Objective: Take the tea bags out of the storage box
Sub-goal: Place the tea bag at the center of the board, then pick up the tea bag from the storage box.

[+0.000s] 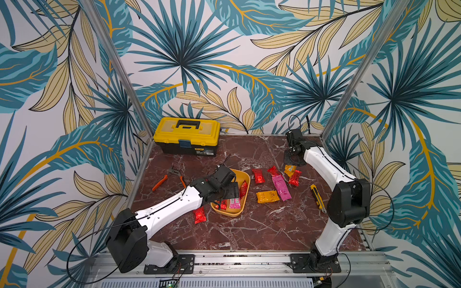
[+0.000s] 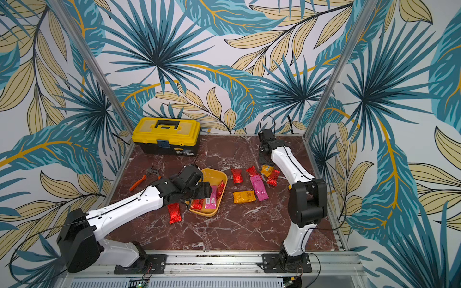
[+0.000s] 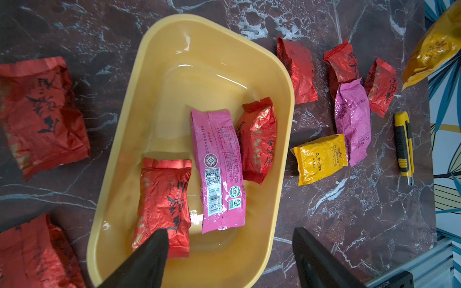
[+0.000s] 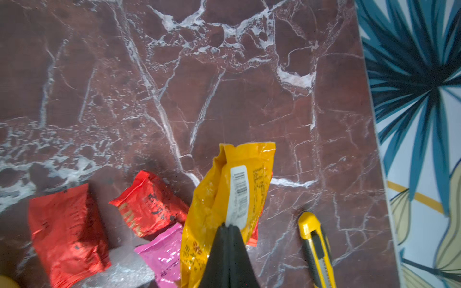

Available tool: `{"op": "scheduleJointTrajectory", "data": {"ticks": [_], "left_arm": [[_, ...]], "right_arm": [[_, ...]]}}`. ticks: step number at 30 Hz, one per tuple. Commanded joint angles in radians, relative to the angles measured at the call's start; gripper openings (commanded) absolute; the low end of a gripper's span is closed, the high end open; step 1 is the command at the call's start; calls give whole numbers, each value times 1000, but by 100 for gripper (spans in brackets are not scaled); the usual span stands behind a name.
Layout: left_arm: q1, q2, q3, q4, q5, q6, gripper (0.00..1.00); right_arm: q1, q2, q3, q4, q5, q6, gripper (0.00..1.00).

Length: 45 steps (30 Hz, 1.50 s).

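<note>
Reaches low and forward with the left arm (image 1: 172,204), wrist tipped down, and hangs the left gripper (image 3: 229,233) with jaws spread wide. Stretches the right arm (image 1: 324,164) well toward the back, elbow bent high, and pinches the right gripper (image 4: 228,225) tight on one edge of an orange tea bag (image 4: 224,189).

In a top view, the dark red marble table (image 1: 237,232) carries a yellow-lidded toolbox (image 1: 187,136) at its upper left corner. Orange-handled pliers (image 1: 169,178) lie below the toolbox, and a yellow storage box (image 1: 230,214) sits near the middle. A red tea bag (image 1: 199,215) lies just lower left of that box. Five more tea bags (image 1: 282,187) lie to its right, then a yellow knife (image 1: 317,198).
</note>
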State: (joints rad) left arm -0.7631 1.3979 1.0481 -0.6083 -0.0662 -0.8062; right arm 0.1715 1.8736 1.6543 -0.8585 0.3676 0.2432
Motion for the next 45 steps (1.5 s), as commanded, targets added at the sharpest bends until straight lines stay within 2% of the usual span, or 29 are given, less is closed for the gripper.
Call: {"op": "scheduleJointTrajectory", "data": {"ticks": [1, 8, 20, 24, 27, 30, 35, 40, 45], "left_arm": [[-2, -22, 41, -11, -1, 22, 84], [-2, -28, 27, -28, -17, 22, 84], [-2, -2, 19, -45, -23, 46, 84], [-2, 29, 37, -44, -7, 54, 83], [-2, 46, 48, -39, 2, 60, 80], [-4, 61, 60, -38, 2, 63, 78], [-8, 86, 88, -38, 2, 70, 75], [-12, 137, 131, -28, 47, 79, 68], [-11, 205, 183, -19, 61, 87, 65]], "right_arm": [[0, 70, 92, -96, 93, -81, 0], [5, 201, 225, -132, 96, -91, 0], [13, 264, 252, -126, 67, -62, 1], [19, 244, 242, -125, 51, -48, 25], [21, 215, 224, -116, 51, -45, 37], [20, 177, 201, -111, 57, -39, 40], [25, 48, 89, -56, 10, -14, 39], [44, -122, -63, 21, -101, 36, 31], [71, -276, -206, 73, -212, 91, 27]]}}
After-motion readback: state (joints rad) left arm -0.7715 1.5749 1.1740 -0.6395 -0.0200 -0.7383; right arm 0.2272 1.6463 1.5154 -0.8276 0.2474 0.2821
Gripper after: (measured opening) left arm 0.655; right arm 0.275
